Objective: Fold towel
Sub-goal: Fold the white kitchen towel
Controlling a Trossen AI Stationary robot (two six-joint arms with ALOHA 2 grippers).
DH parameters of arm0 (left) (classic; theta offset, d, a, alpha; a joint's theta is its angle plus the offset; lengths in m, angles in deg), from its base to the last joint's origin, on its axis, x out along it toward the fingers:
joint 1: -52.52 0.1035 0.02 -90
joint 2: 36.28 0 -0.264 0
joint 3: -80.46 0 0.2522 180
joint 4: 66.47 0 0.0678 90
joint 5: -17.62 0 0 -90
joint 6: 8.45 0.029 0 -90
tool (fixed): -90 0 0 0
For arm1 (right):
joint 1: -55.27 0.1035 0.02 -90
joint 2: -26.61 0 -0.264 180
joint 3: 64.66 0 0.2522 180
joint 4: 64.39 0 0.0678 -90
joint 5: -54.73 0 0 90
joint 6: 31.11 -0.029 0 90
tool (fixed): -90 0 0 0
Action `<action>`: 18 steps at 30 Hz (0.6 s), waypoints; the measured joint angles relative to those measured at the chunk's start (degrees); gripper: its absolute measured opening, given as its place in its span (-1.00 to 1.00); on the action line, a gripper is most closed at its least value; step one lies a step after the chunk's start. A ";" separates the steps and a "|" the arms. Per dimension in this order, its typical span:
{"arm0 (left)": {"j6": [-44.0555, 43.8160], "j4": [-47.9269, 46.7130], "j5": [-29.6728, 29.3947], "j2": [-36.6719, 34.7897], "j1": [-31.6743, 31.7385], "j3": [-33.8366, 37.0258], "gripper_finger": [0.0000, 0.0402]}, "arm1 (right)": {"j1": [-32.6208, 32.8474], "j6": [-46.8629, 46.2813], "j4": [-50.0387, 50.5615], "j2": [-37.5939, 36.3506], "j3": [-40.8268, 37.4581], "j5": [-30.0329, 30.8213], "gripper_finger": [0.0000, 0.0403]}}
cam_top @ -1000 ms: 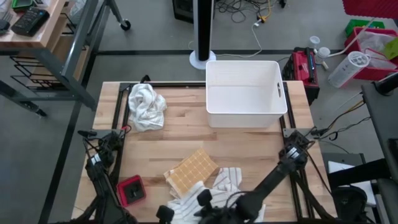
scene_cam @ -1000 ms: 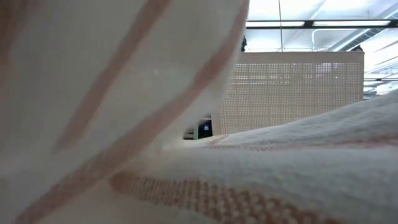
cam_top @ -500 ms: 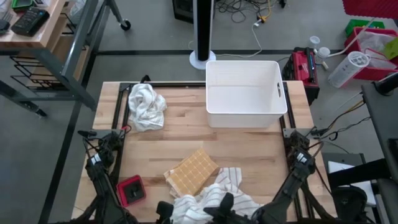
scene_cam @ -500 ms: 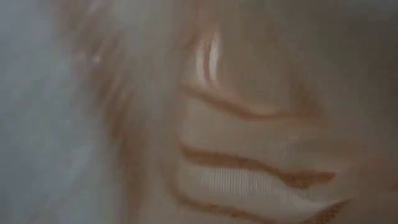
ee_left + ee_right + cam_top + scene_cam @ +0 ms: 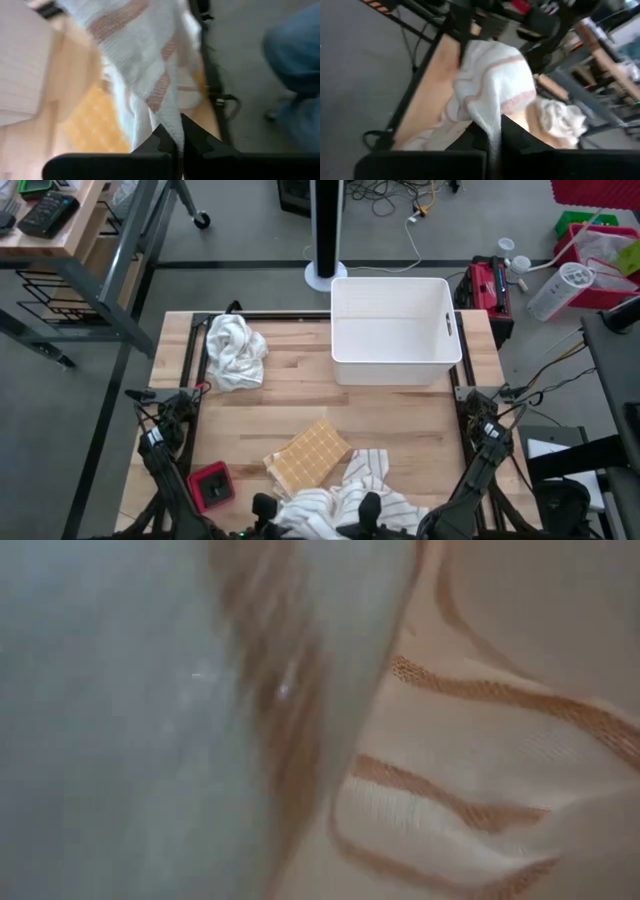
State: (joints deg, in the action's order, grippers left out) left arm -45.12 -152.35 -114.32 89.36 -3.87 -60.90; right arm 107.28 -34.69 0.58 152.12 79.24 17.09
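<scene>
At the table's near edge, the white towel with rust-orange stripes [image 5: 340, 505] is bunched between both grippers. Left gripper [image 5: 175, 141] and right gripper [image 5: 494, 131] each pinch a fold of it, fingers clamped tight. Its far edge touches the yellow waffle-weave cloth [image 5: 308, 454].

Low view is filled by blurred striped towel [image 5: 470, 790] cloth pressed near the lens; table hidden. High view cuts off both grippers and the towel's near part at the bottom edge (fingertips just visible there).
</scene>
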 joint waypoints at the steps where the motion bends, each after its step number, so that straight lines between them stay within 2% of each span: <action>1: 0.07 -0.02 -1.10 0.00 0.02 0.64 -1.00 | -0.02 -1.35 0.53 0.00 0.00 -0.53 -0.95; 4: 0.01 0.21 -0.79 0.00 0.04 1.64 -1.00 | -0.02 -5.06 3.81 0.00 -0.02 -0.69 -0.86; 9: 1.04 2.58 7.56 -0.07 0.21 3.86 -1.00 | -0.16 -12.55 9.77 0.12 -0.02 -0.81 -0.63; 18: 1.03 10.38 13.17 -0.07 -0.09 11.96 -1.00 | -0.52 -17.91 9.49 0.17 -2.09 -1.44 -0.16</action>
State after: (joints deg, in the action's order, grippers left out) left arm -44.09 -141.97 -101.15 89.30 -3.97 -48.94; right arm 106.76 -52.59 10.07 152.29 77.15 15.65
